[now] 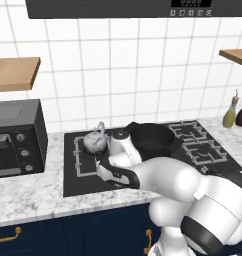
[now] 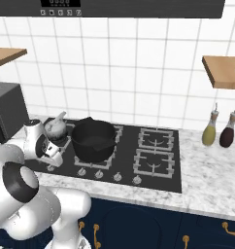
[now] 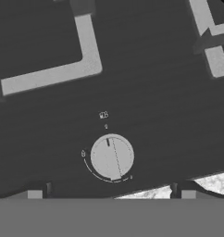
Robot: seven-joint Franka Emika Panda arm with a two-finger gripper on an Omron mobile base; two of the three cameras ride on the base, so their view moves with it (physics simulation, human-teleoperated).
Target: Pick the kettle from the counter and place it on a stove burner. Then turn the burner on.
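Note:
The silvery kettle (image 1: 95, 142) (image 2: 56, 127) stands upright on the rear-left stove burner (image 1: 84, 161) (image 2: 66, 141) of the black cooktop, its wire handle arched up. My gripper (image 1: 102, 169) (image 2: 52, 158) (image 3: 111, 194) points down at the cooktop's front-left edge, in front of the kettle and clear of it. It is open, with nothing between its fingertips (image 3: 34, 194). Straight below it, in the hand view, lies a round grey burner knob (image 3: 112, 156). The marble counter (image 1: 23, 192) (image 2: 207, 180) runs to both sides of the cooktop.
A big black pot (image 1: 153, 137) (image 2: 93, 138) sits on the middle burner, right of the kettle. Two more grates (image 1: 198, 142) (image 2: 153, 151) lie to the right. A microwave (image 1: 15, 142) (image 2: 5, 114) stands at the left, two bottles (image 1: 230, 112) (image 2: 209, 131) at the right.

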